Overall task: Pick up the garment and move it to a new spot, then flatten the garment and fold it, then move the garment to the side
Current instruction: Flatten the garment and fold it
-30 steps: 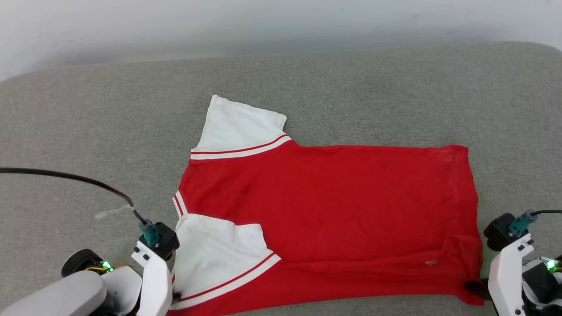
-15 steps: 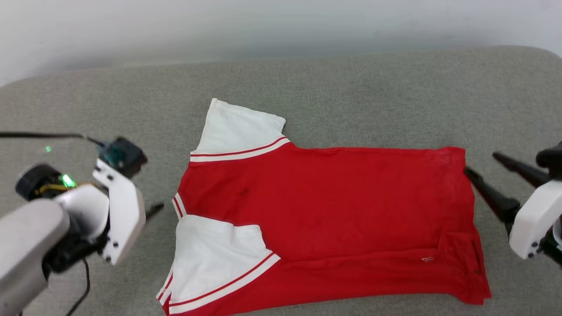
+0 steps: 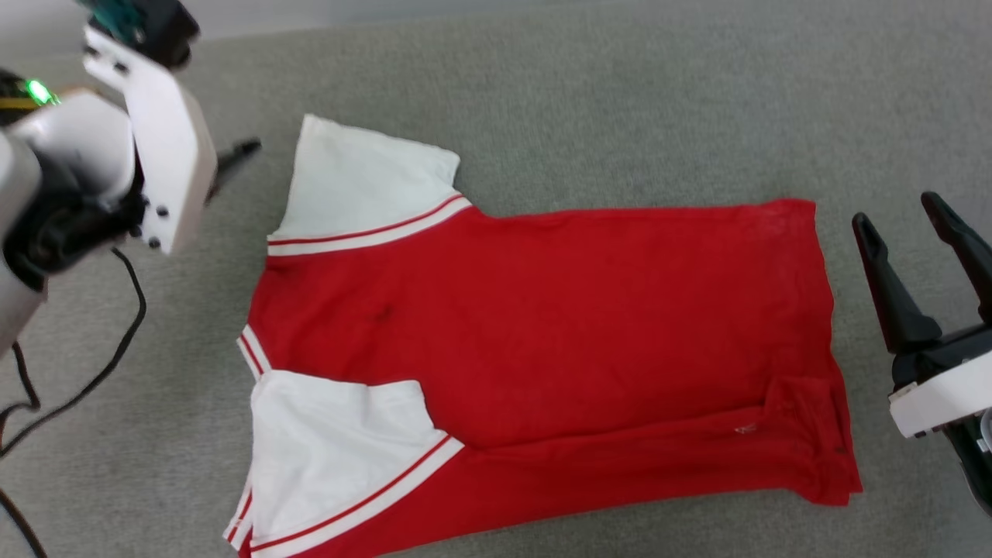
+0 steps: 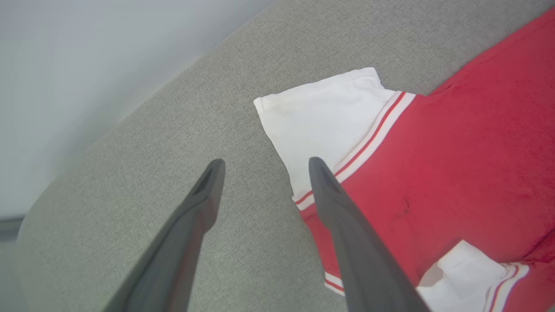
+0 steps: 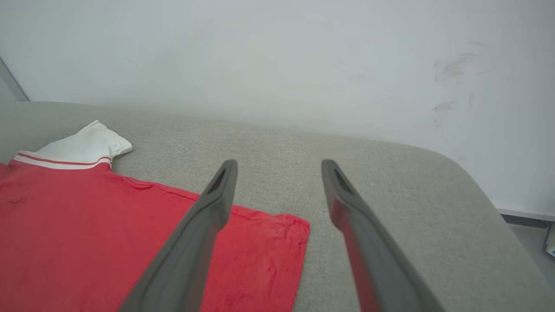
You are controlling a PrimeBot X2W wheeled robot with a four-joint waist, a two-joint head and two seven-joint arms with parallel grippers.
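Both your grippers have left the near edge: the left gripper (image 4: 266,164) hangs spread beside the far sleeve (image 3: 364,186), the right gripper (image 3: 899,214) spread beside the hem. One garment (image 3: 589,325), two white sleeves, lies on the grey cushion (image 3: 620,101).

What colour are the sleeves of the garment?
The sleeves are white, red-striped at the seam; head view shows best.
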